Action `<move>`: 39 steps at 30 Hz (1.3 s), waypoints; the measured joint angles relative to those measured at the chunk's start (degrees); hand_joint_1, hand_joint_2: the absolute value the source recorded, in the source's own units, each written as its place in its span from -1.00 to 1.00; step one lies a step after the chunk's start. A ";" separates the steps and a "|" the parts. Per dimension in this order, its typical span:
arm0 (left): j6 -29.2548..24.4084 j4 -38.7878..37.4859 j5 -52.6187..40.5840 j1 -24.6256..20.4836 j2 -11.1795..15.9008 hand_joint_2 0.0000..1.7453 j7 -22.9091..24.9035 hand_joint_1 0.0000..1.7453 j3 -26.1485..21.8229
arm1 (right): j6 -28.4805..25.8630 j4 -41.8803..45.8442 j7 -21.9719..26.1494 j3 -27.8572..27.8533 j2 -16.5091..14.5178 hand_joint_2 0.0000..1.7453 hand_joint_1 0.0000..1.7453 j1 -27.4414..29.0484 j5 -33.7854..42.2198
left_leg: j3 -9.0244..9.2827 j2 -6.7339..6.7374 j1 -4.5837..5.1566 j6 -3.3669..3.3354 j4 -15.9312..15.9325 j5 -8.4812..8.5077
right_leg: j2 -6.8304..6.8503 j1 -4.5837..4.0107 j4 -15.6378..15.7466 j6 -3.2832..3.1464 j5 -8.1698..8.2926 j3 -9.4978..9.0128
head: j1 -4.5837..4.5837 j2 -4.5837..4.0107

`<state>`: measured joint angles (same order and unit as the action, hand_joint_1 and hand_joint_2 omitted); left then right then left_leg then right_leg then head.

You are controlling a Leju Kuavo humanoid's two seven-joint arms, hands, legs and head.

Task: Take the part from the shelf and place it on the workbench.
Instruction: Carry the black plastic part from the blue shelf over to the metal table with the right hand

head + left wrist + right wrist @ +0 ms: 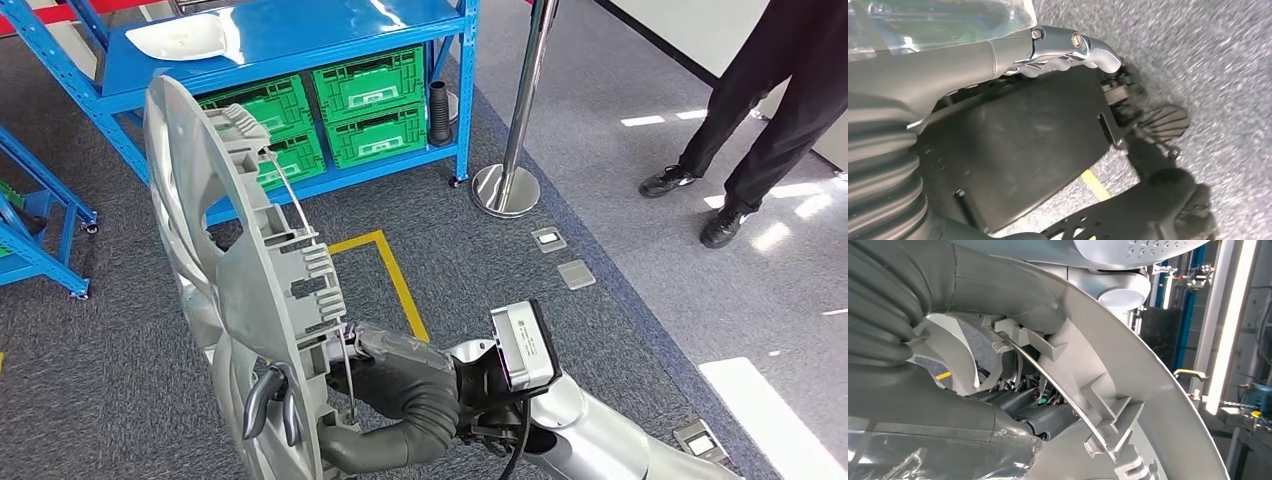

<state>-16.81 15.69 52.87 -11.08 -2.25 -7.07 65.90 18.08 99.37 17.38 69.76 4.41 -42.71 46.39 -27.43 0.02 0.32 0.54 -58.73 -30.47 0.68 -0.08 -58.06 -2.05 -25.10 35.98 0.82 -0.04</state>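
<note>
We read this as the carry step: part (225,290), a silver wheel cover, is off the shelf (300,45) and held upright in the R hand (395,395), fingers hooked through a spoke gap, clamped at its rim. L hand (1063,47): fingers open, nothing in them. Next: find the workbench, turn, lay part flat. Workbench unseen; part's lower edge cut off.

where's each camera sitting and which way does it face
Head view: high on the body, facing forward and down at the blue shelf, green crates and the wheel cover gripped by the right hand.
Left wrist view: behind the left hand, facing the carpet.
Right wrist view: behind the right hand, facing the cover's ribbed back.
Shared: head and right wrist both show the wheel cover.
</note>
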 joint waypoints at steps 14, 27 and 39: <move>0.20 0.02 -0.21 -0.22 -0.14 1.00 -0.94 -1.00 0.52 | -0.73 0.22 1.21 0.96 0.45 1.00 1.00 0.38 -0.96 | -6.48 0.21 -0.15 -1.43 1.55 4.45 | -0.21 0.65 -6.26 2.41 -3.70 -2.87 | -1.33 0.00; 0.28 0.02 -0.24 -0.65 0.11 1.00 -1.39 -1.00 0.52 | -0.09 0.39 3.08 0.32 0.29 1.00 1.00 0.87 -3.39 | -9.80 0.25 -0.26 1.15 -11.87 -0.87 | 2.13 0.02 0.79 -0.49 -4.51 -5.57 | 0.15 0.00; 0.42 0.04 -0.42 0.10 -0.14 1.00 -1.38 -1.00 0.54 | -0.18 0.58 3.27 -0.44 0.19 1.00 1.00 1.12 -3.98 | -3.97 -0.81 0.00 -2.40 2.65 3.36 | -0.17 0.28 -12.61 2.07 -10.61 1.70 | -0.76 0.00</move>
<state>-16.39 15.74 52.45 -10.98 -2.38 -8.45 66.45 17.90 99.95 20.65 69.32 4.60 -41.59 42.41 -31.40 -0.79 0.32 -1.87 -56.08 -27.11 0.50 0.20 -70.68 0.02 -35.71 37.68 0.06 -0.04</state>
